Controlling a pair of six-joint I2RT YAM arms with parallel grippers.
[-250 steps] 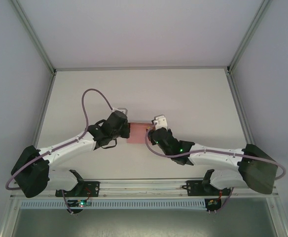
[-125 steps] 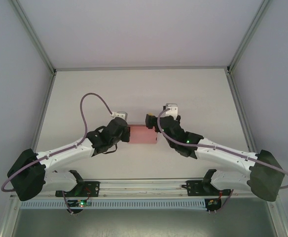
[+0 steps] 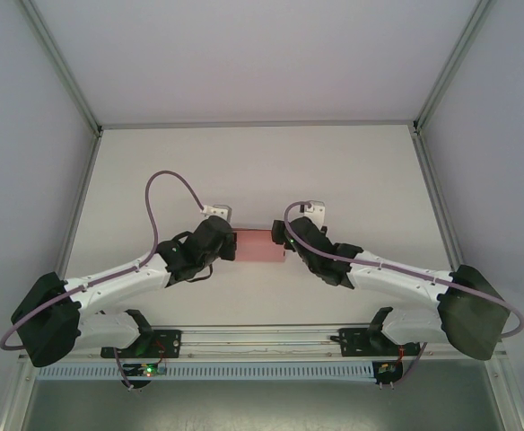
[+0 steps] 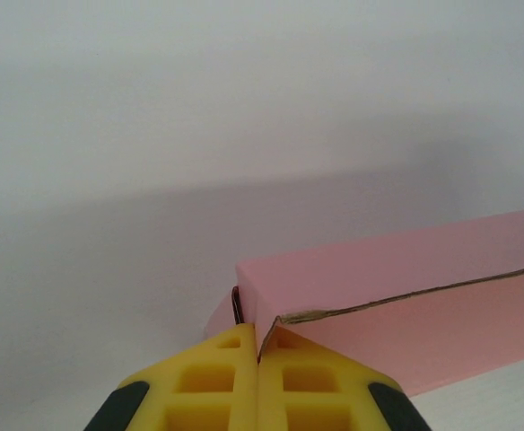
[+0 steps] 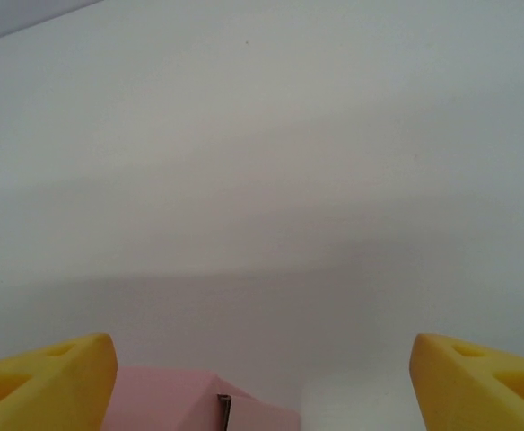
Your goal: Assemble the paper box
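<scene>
So the box [image 3: 258, 245] sat about mid-table, a bit toward the near side, right between the two arms, long side running left to right. It was a small pink shallow thing, already folded into a box shape. The left tool [image 4: 257, 346] had come in at its left end and was squeezed all the way shut, with a thin card wall at the corner pinched between the yellow fingers [image 4: 208, 377]; you could see the raw card edge running off to the right from there. The right tool [image 5: 262, 377] was spread wide, one finger at each side of its wrist view, with the box's corner low down between them. From above it was tight against the box's right end, but I couldn't tell if it actually touched. Around all that was just the white table [image 3: 334, 171], grey walls [image 3: 29, 135] on three sides, a purple cable [image 3: 168, 175] looping up over the left arm, another one trailing along the right arm, and the mounting rail [image 3: 262, 341] along the near edge.
</scene>
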